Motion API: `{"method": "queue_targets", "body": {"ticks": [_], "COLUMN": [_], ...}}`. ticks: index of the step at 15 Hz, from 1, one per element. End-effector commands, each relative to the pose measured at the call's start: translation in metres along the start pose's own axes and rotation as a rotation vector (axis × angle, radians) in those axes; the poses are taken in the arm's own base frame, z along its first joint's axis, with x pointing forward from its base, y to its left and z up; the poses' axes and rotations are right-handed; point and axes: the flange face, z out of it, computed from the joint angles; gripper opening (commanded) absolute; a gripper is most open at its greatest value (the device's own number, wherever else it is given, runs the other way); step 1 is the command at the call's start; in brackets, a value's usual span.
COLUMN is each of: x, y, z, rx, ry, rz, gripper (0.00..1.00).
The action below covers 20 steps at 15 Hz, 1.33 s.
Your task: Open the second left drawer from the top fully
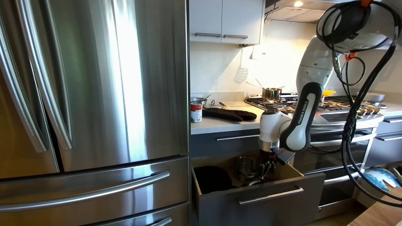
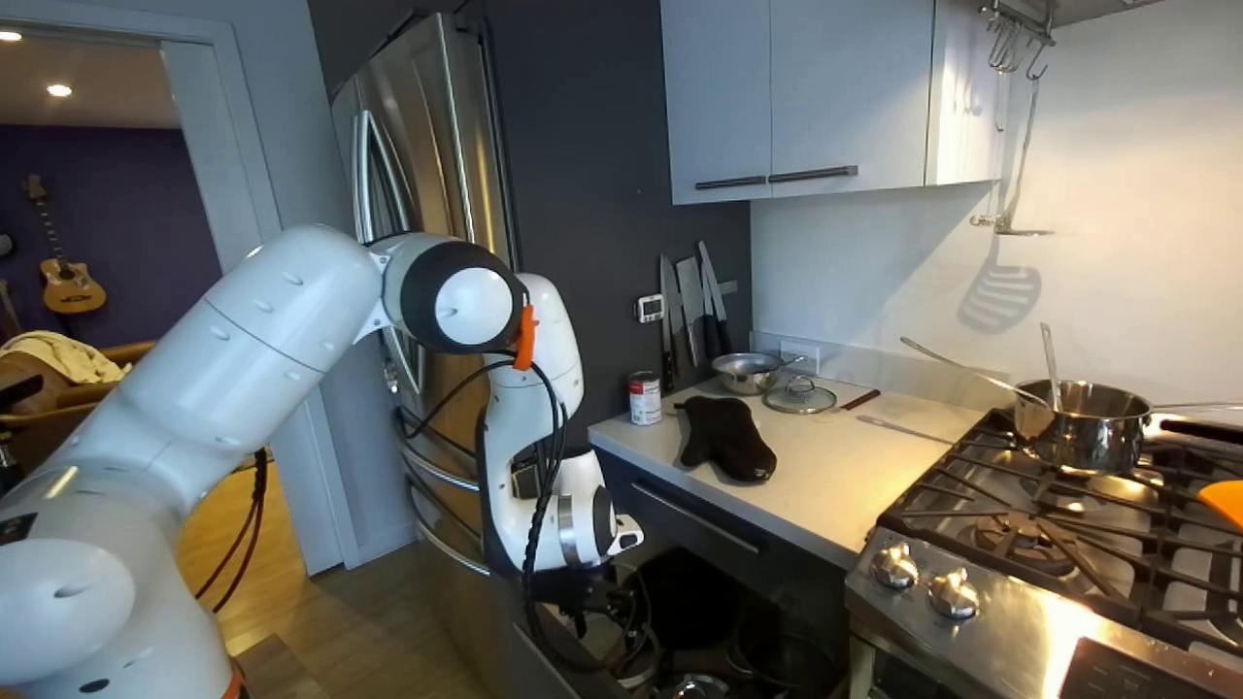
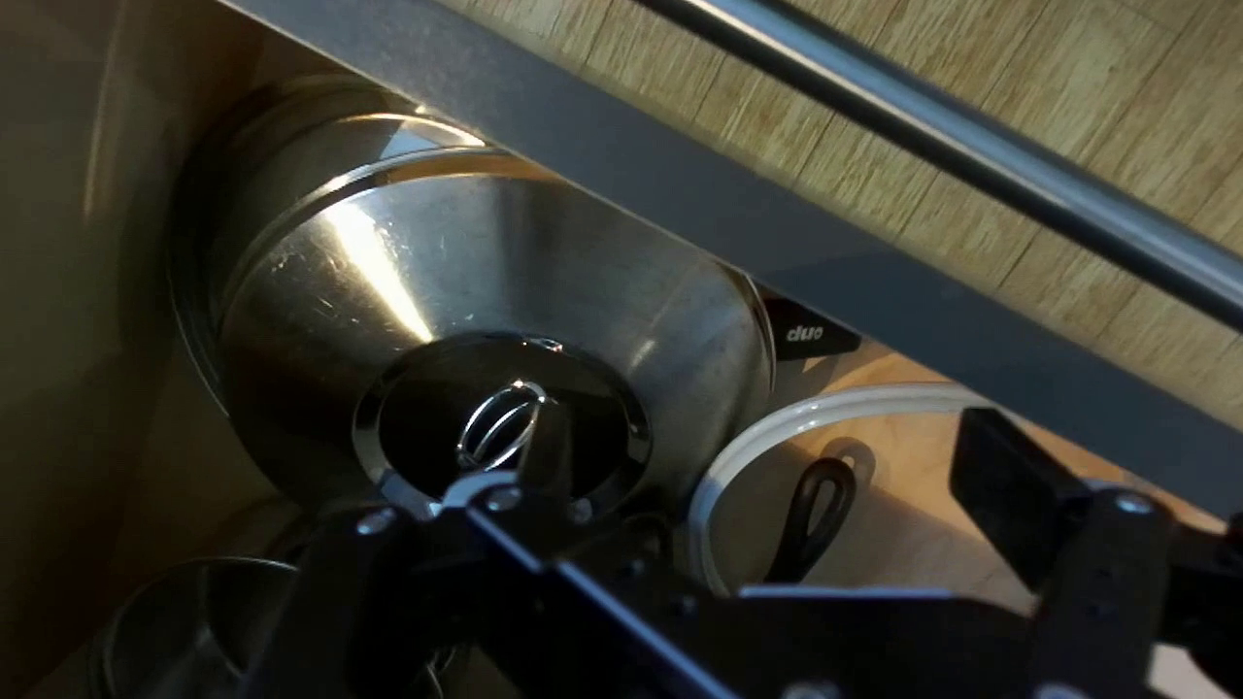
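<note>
Second left drawer from the top (image 1: 263, 209): with claw (image 3: 764, 437) spread apart, press straight outward on the front panel (image 3: 738, 216) from inside, clear of steel cookware (image 3: 486, 243).

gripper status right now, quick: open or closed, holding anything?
Gripper: open, jaws well apart in the wrist view, holding nothing.

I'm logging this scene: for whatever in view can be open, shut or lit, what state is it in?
Second left drawer: open; whether fully, cannot tell
Top left drawer: shut
Gripper: open
Refrigerator doors: shut
Refrigerator drawers: shut
Wall cabinet doors: shut
Oven doors: seem shut
Drawers past the oven: seem shut
Hood light: lit
Burners: no flame visible
</note>
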Motion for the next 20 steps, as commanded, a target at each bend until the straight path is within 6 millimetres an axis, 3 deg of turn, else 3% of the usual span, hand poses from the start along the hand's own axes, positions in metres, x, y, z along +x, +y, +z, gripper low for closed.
{"method": "queue_targets", "body": {"ticks": [1,8,20], "x": [-0.003,-0.016,-0.015], "y": [0.009,0.007,0.003], "z": [0.014,0.030,0.023], "rx": [0.044,0.116,0.277], "ry": [0.006,-0.099,-0.376], "rz": [0.074,0.123,0.154], "gripper": [1.00,1.00,1.00]}}
